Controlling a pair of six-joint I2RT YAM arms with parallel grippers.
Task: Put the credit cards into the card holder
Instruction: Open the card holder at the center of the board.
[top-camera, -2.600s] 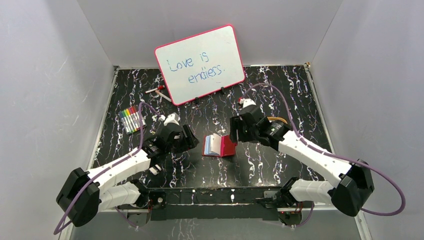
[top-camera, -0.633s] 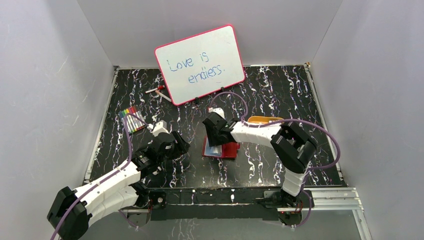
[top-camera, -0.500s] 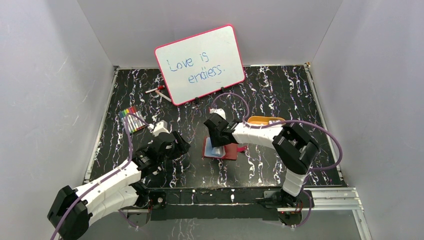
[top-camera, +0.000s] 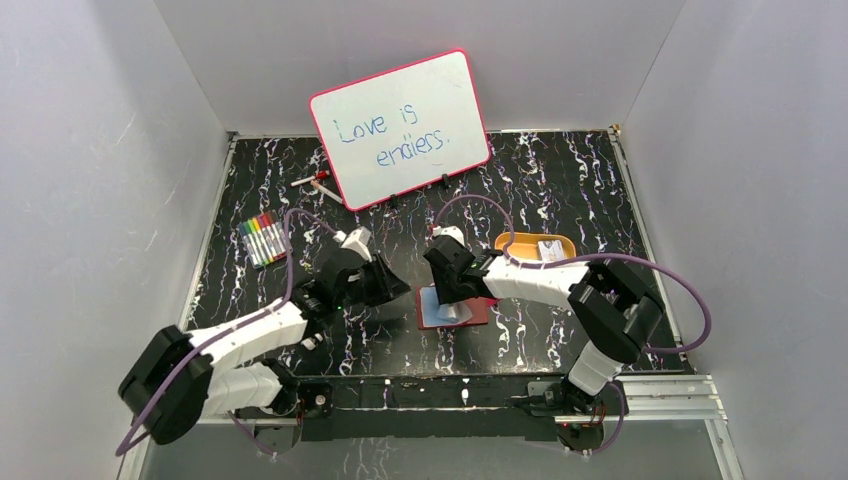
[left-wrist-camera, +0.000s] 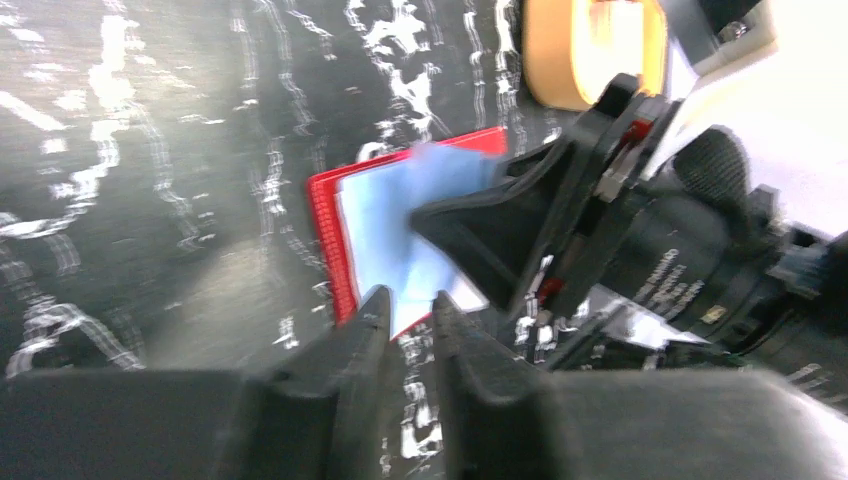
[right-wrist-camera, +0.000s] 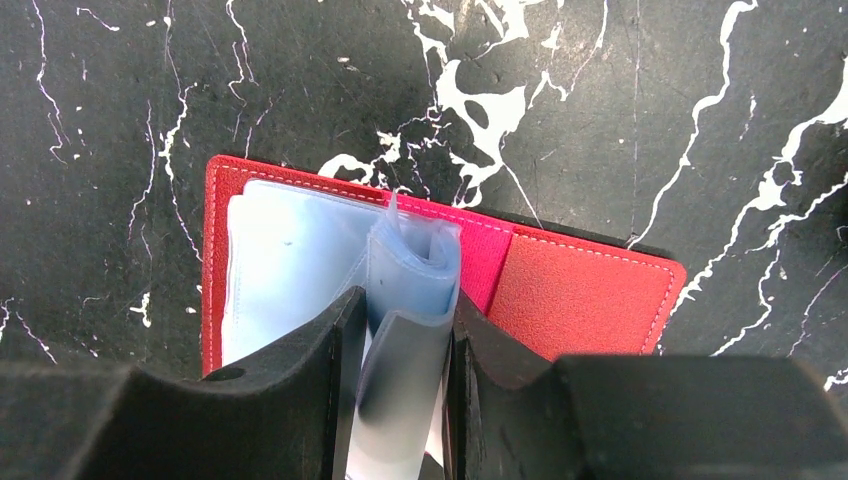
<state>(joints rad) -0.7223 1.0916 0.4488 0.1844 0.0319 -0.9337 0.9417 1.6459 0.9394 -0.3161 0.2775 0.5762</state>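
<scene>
The card holder (top-camera: 478, 311) lies open on the black marbled table, red cover down and pale blue pockets up. My right gripper (top-camera: 452, 288) stands over it. In the right wrist view its fingers (right-wrist-camera: 340, 340) are shut on a bunch of upright blue pocket leaves (right-wrist-camera: 415, 265), beside the red cover (right-wrist-camera: 590, 295). My left gripper (top-camera: 393, 283) hovers just left of the holder. Its jaws (left-wrist-camera: 408, 297) are a narrow gap apart with nothing between them, pointing at the holder's near corner (left-wrist-camera: 375, 225). A whitish credit card (top-camera: 547, 247) lies in the yellow-orange tray (top-camera: 512, 241).
A pink-framed whiteboard (top-camera: 400, 128) leans at the back centre, with a loose marker (top-camera: 315, 180) by its left foot. A set of coloured markers (top-camera: 263, 238) lies at the left. The tray (left-wrist-camera: 545, 60) stands right of the holder, behind my right arm.
My right gripper has closed round the blue pocket leaves and the holder now lies flatter. My left arm has swung right toward the holder and its jaws have narrowed.
</scene>
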